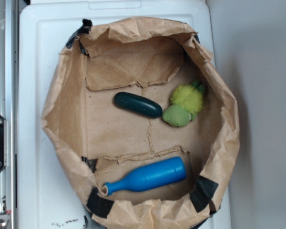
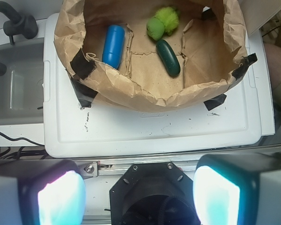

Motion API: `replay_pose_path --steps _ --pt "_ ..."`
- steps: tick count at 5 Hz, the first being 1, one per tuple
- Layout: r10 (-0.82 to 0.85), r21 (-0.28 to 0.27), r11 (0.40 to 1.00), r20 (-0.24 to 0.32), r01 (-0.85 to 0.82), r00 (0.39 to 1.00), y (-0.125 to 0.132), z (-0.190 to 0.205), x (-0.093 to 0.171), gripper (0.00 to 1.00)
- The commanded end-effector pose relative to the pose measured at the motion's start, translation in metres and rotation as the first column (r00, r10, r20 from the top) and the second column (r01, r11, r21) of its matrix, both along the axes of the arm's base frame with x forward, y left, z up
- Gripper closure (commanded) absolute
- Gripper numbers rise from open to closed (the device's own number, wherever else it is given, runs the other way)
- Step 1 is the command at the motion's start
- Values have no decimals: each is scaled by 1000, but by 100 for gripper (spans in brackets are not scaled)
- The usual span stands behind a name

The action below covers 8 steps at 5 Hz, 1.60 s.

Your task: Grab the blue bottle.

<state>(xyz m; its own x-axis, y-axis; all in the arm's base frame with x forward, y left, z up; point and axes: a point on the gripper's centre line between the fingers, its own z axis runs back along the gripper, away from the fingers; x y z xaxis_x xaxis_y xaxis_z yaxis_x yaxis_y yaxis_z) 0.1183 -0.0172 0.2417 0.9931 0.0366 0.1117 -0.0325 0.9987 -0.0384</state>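
The blue bottle [image 1: 148, 176] lies on its side near the front of a brown paper-lined basket [image 1: 62, 138], neck pointing left. In the wrist view the blue bottle [image 2: 113, 45] shows at the upper left inside the basket [image 2: 145, 91], its neck hidden behind the paper rim. My gripper [image 2: 138, 197] is open and empty, its two pale pads wide apart, well back from the basket over the robot's black base. The gripper itself is out of the exterior view.
A dark green cucumber-shaped toy [image 1: 137, 105] and a green plush toy [image 1: 183, 107] lie in the basket's middle. The basket stands on a white plastic lid [image 2: 154, 131]. A grey sink [image 2: 16, 84] with a black faucet is at the left.
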Motion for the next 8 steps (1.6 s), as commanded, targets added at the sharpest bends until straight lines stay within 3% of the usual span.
replay_pose_path --steps 1,3,4,7,8 --pt "26 -12 1000 -15 -26 1000 -3 -13 73 0" --pt "-16 -51 999 -41 14 999 14 -58 120 0" --pt "-39 -82 996 -80 32 996 25 -80 121 0" --pt "-39 -82 996 -80 32 996 25 -80 121 0" --pt "84 -22 996 -33 -84 996 45 -107 154 0"
